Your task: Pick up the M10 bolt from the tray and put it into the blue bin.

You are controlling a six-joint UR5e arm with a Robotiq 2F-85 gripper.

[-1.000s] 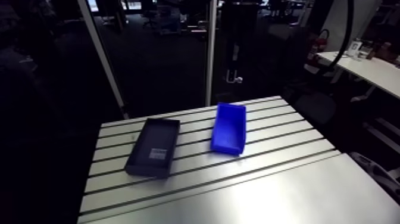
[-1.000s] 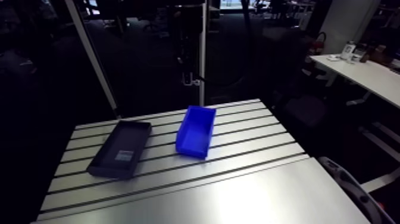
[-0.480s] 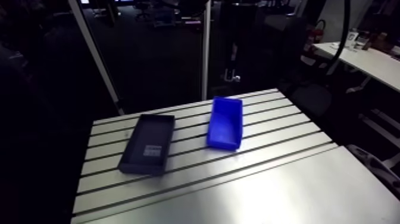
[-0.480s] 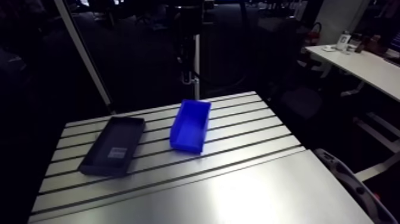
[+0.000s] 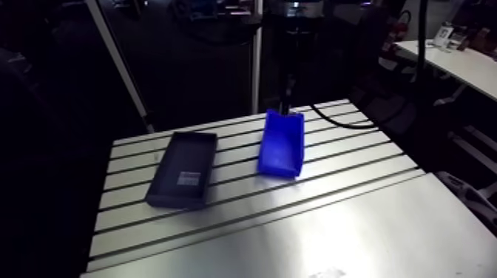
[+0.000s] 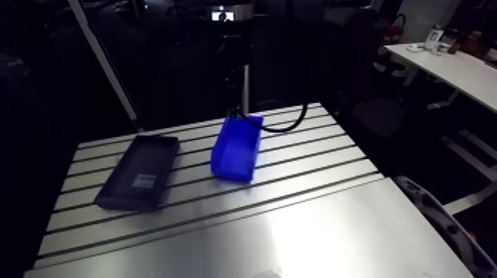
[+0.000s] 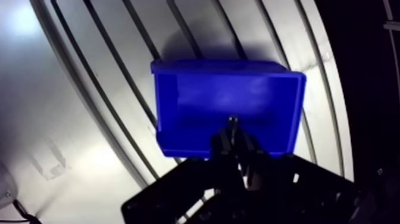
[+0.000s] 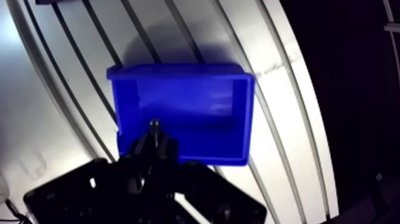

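Broadly, we see the slotted aluminium tabletop (image 5: 333,222), its dark grooves running roughly from eight to two o'clock in the arm view, with a bright glare on its smooth near part. On it the black tray (image 5: 183,168) lies at nine o'clock from the blue bin (image 5: 281,144), apart from it. Our gripper (image 7: 233,128) hangs over the bin's twelve o'clock end, clenched on the M10 bolt (image 7: 233,120), a small grey stub poking from between the fingertips above the bin's inside.
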